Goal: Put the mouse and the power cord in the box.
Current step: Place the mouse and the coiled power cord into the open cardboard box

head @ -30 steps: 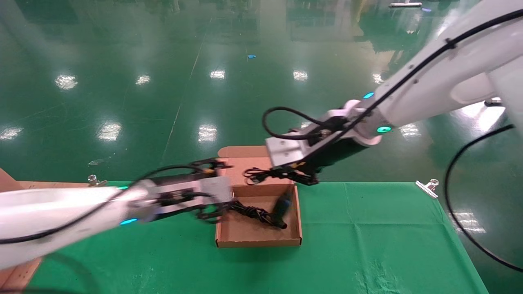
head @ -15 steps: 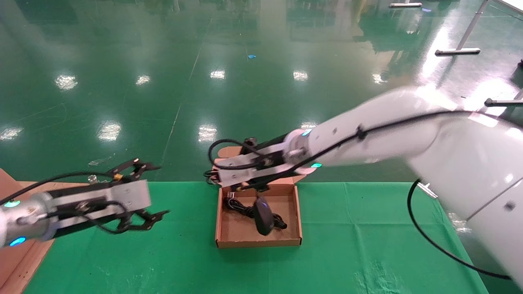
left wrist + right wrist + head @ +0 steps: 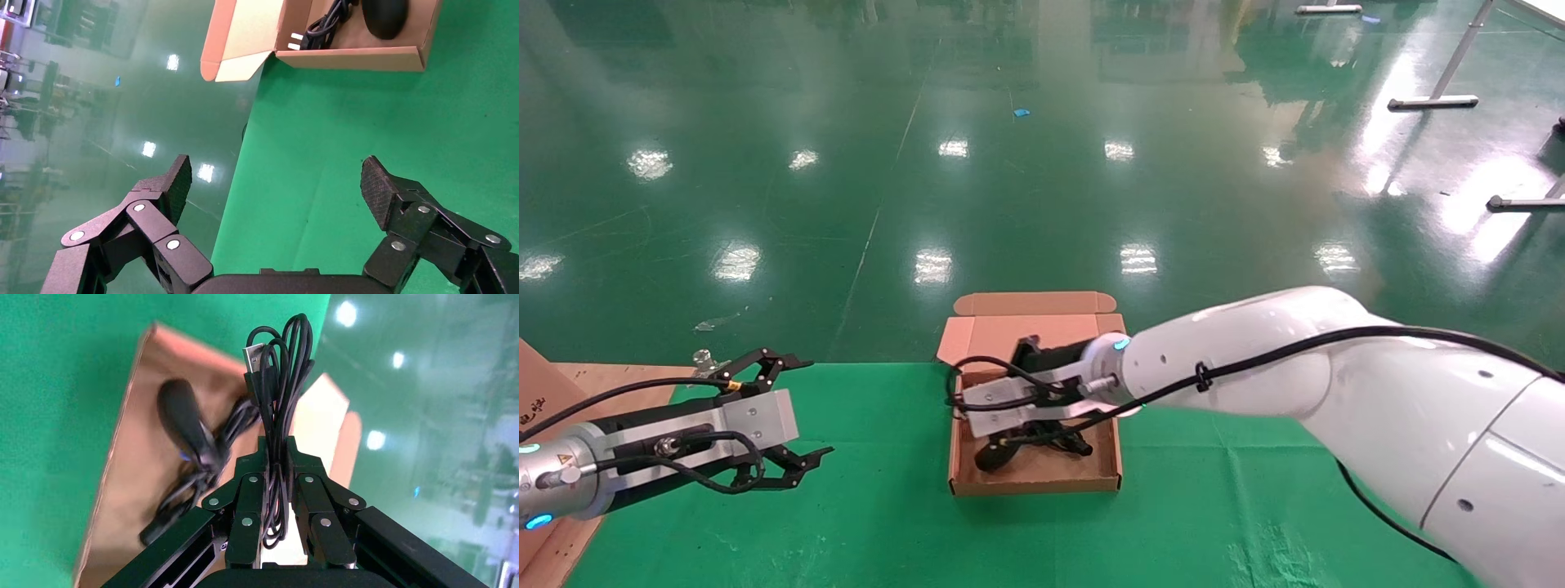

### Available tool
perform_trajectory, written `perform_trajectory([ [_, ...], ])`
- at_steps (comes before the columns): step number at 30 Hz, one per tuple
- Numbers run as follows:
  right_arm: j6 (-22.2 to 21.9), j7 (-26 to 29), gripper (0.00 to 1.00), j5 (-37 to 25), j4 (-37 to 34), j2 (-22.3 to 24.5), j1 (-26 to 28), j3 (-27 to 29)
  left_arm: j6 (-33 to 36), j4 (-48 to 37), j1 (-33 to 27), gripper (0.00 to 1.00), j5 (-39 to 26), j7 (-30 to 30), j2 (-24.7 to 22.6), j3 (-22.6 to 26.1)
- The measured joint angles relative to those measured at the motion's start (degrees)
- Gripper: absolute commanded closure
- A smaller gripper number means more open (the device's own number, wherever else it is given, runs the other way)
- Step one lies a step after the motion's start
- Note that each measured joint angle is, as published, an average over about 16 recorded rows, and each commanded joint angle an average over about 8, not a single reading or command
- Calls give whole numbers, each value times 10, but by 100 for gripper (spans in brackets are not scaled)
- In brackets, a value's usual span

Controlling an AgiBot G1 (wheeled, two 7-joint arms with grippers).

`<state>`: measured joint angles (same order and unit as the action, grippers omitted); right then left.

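The brown box point(image 3: 1035, 486) stands open on the green cloth, lid point(image 3: 1026, 327) folded back. Inside lie the black mouse point(image 3: 991, 457) point(image 3: 384, 15) point(image 3: 183, 416) and the thicker power cord point(image 3: 318, 27) point(image 3: 177, 502), its metal-pronged plug near the lid end. My right gripper point(image 3: 986, 439) point(image 3: 275, 447) hovers over the box's left half, shut on a looped bundle of thin mouse wire point(image 3: 278, 361) ending in a flat metal plug. My left gripper point(image 3: 813, 404) point(image 3: 276, 171) stands open and empty over the cloth, well left of the box.
The green cloth point(image 3: 1254, 490) has free room right of and in front of the box. Brown cardboard point(image 3: 552, 384) lies at the table's far left edge. A metal clip point(image 3: 703, 358) holds the cloth at the back left. Beyond the table is shiny green floor.
My right arm swung left and came down over the box with the wire bundle. The left gripper drew back left from the box, open. The mouse shifted toward the box's front left.
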<state>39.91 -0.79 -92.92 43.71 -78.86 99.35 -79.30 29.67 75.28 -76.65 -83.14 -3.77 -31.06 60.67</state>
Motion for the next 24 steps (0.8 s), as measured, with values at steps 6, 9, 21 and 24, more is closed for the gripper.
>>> perform_trajectory([
  [6,-16,4,20,11,-20,1,-7,-24,-1,-1,2,0,3,3,1,-1],
  [9,-20,5,0,15,-26,1,-9,-29,-1,-1,2,0,5,4,1,-1],
  [21,-20,5,0,18,-26,3,-10,-30,1,-1,2,0,6,4,1,-3],
  [24,-16,6,0,20,-23,6,-12,-25,7,-1,4,0,10,4,0,-7],
])
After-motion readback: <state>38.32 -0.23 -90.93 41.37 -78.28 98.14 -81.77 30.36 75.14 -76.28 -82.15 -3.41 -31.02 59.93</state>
